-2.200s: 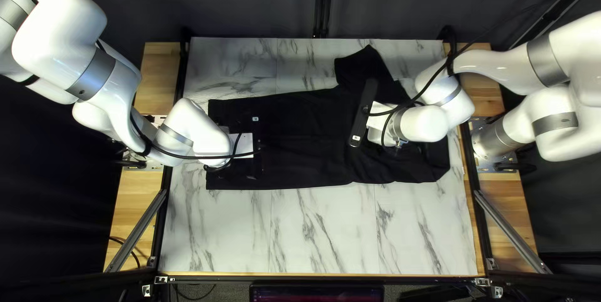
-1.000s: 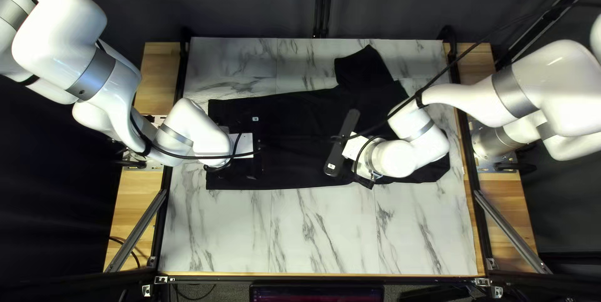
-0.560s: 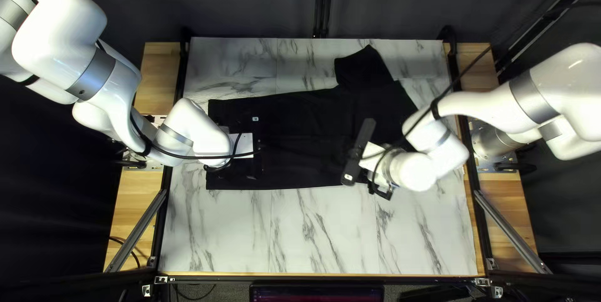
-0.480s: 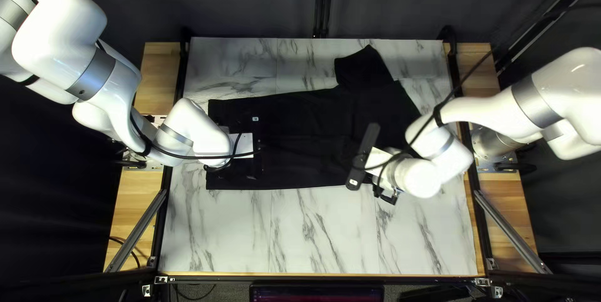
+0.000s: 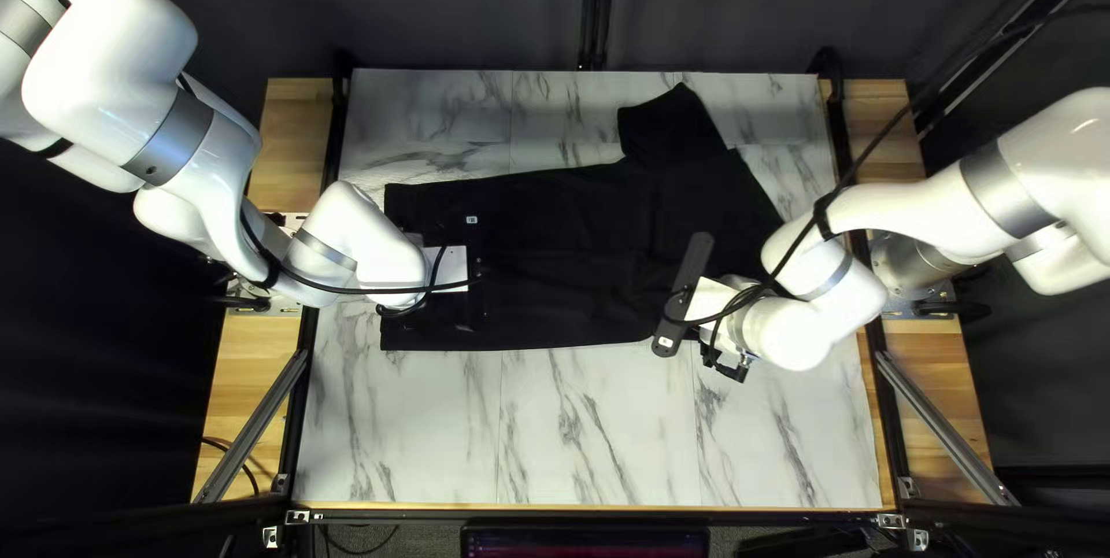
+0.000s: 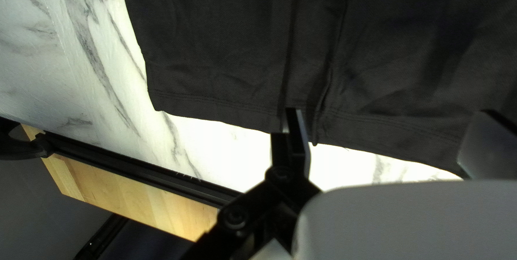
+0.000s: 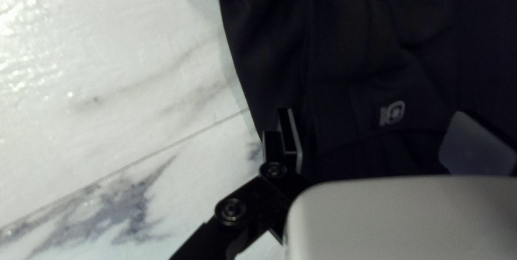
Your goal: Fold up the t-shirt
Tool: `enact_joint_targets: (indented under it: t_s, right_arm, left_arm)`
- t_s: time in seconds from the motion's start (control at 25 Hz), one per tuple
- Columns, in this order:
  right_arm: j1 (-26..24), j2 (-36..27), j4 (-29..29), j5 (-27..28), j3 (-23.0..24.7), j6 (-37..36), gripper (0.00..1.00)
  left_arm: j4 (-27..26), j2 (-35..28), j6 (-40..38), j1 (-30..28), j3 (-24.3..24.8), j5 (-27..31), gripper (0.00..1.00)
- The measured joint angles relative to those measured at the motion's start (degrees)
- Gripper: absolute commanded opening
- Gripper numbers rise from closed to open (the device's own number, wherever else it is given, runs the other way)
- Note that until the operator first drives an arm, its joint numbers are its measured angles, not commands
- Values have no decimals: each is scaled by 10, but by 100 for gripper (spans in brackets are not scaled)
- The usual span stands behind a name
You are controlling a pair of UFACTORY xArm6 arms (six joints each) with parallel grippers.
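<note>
Both the left gripper [image 5: 474,271] and the right gripper [image 5: 683,296] have their fingers spread wide over the black t-shirt [image 5: 561,223].

The t-shirt [image 5: 555,211] is dull cloth. The bench [image 5: 601,425] looks smooth and a bit shiny, like marble, between wood boards [image 5: 295,142]. Both arms [image 5: 110,49] look glossy, with metal bands [image 5: 174,142].

I have my left arm [image 5: 387,252] over one end of the black shirt [image 5: 555,211]; a sleeve [image 5: 674,128] (a stubby one) points toward the curtain [image 5: 463,3] behind the table [image 5: 578,431].
</note>
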Motion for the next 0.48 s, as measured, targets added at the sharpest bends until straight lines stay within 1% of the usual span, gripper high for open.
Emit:
enact_joint_targets:
  t_s: [0.04, 0.08, 0.12, 0.28, 0.48]
  right_arm:
    - [-5, 3, -3, -4, -1, -2, 65]
    - [-10, 6, -6, -8, -2, -5, 26]
    - [-16, 9, -8, -12, -3, -9, 1]
    - [-37, 20, -17, -31, -4, -21, 0]
    - [-42, 21, -18, -41, 1, -25, 0]
  left_arm:
    - [0, 0, 0, 0, 0, 0, 100]
    - [0, 0, 0, 0, 0, 0, 100]
    - [0, 0, 0, 0, 0, 0, 100]
    - [0, 0, 0, 0, 0, 0, 100]
    - [0, 0, 0, 0, 0, 0, 100]
